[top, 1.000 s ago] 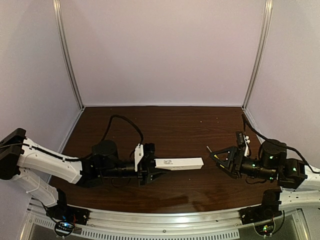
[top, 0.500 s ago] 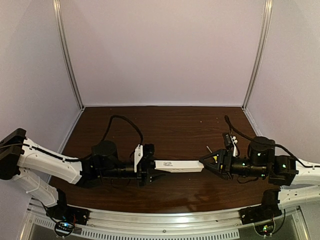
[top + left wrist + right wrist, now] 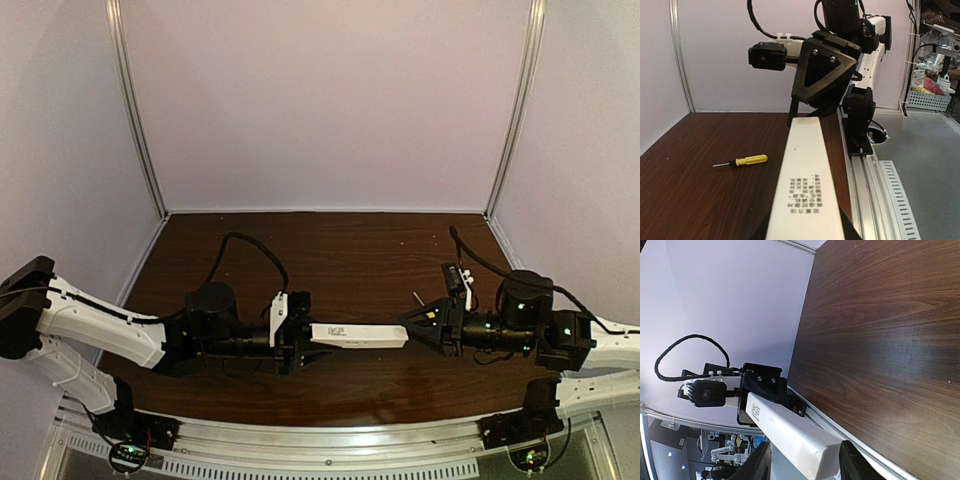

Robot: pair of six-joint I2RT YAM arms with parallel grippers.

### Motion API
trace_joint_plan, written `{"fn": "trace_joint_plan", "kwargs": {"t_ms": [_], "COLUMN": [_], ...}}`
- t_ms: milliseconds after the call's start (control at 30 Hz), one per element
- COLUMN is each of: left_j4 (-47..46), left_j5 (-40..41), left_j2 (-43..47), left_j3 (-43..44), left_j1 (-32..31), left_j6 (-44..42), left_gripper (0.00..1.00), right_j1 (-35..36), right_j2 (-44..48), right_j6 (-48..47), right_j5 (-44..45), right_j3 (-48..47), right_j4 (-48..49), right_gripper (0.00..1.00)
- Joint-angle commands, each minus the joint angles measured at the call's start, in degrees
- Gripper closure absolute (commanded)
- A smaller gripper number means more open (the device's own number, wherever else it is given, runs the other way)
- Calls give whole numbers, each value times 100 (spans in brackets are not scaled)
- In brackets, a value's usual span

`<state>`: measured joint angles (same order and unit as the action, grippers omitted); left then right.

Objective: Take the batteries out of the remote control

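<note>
The remote control [image 3: 360, 335] is a white bar held level above the table, printed side up. My left gripper [image 3: 300, 338] is shut on its left end; in the left wrist view the remote control [image 3: 802, 175] runs straight away from the camera. My right gripper [image 3: 408, 328] has come over the free right end. In the right wrist view that end [image 3: 822, 455] lies between the two fingers [image 3: 757, 465], with a gap still showing at the left one. The jaws stand open around it. The batteries are hidden.
A yellow-handled screwdriver [image 3: 747, 160] lies on the dark wooden table [image 3: 340, 255], just behind the right gripper. Lilac walls close in the back and both sides. A metal rail [image 3: 330, 450] runs along the near edge.
My right gripper has moved left from beside the screwdriver to the remote's free end, and its jaws have narrowed around it. The left arm and the remote have stayed put.
</note>
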<state>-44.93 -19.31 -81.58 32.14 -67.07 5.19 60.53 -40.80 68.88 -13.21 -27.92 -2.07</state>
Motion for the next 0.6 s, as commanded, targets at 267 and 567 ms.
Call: {"fn": "trace_joint_plan", "kwargs": {"t_ms": [267,567], "left_j4": [-144,-47], "left_j5": [89,250], "left_j2": [-95,-233], "left_j3": [124,211], "left_j1": [28,32], "left_j6": [-146,-209], "left_gripper": [100,100], "right_j1": [127,173], "right_j2": [-38,-94], "right_j6": [88,96], "right_j5": [-151,-133], "right_j3": [-99,-117], "right_j4": [143,173], "right_gripper": [60,64]}}
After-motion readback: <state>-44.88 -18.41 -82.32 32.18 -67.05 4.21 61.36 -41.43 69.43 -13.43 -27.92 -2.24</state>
